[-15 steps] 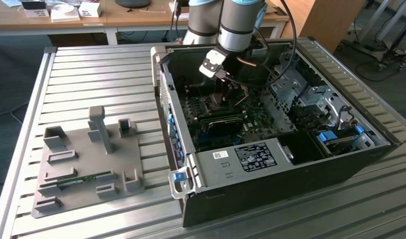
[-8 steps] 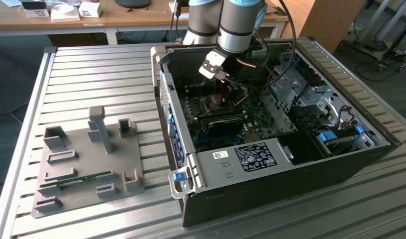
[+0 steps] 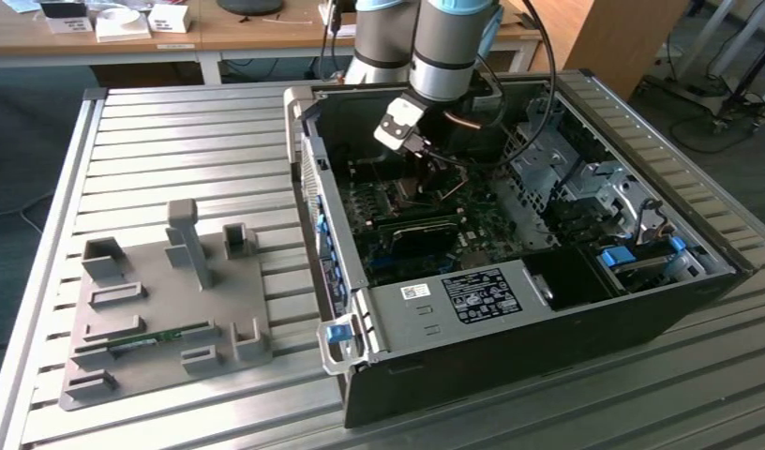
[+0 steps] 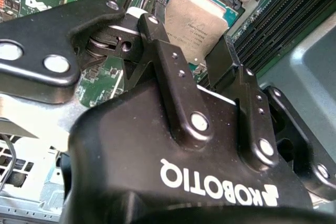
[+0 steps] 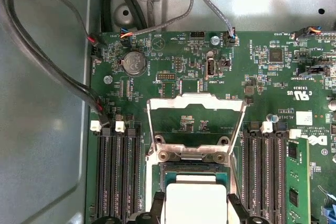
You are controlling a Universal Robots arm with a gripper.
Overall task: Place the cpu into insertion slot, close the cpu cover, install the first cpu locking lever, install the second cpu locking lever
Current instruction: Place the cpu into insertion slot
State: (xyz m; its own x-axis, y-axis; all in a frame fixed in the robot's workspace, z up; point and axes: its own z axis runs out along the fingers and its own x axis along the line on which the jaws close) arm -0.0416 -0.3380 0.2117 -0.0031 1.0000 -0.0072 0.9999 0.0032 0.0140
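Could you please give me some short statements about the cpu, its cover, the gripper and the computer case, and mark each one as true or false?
1. The cpu cover is closed over the cpu. False: it stands open, swung away from the insertion slot.
2. The gripper has its fingers against two opposite edges of the cpu. True.
3. The grey fixture tray lies to the exterior view's right of the computer case. False: it lies to the case's left in that view.
4. The computer case lies with its open side up, and the arm reaches into it from above. True.
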